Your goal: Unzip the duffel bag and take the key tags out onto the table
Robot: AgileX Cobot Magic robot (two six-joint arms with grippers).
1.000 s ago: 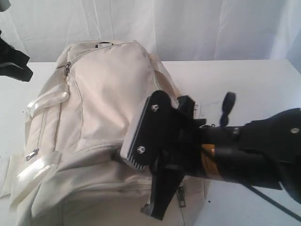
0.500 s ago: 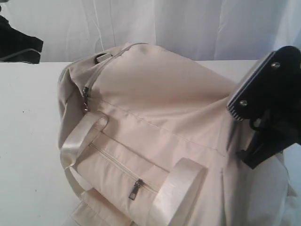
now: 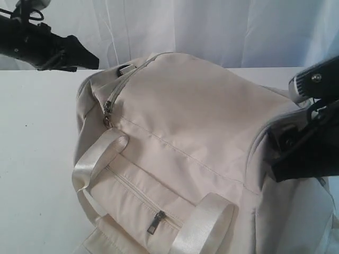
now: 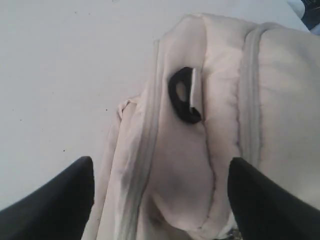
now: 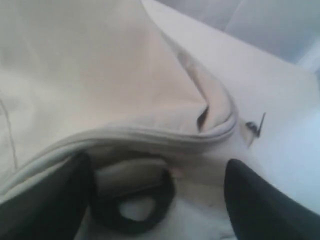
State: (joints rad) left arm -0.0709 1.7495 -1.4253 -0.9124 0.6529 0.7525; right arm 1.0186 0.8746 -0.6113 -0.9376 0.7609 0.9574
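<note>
On white worktop: cream bag, zipped shut, with pale straps, metal pulls, black D-ring at each end. Left tool and right tool, jaws apart, gripping nothing, above opposite ends.

Duffel bag: cream fabric, close up and soft in focus, with a rounded piped seam curving across it. Black D-ring: one, on a pale tab below that seam, lying between the two dark spread fingers of the right hand. White worktop: beyond the bag's corner, where a small dark metal pull hangs.
</note>
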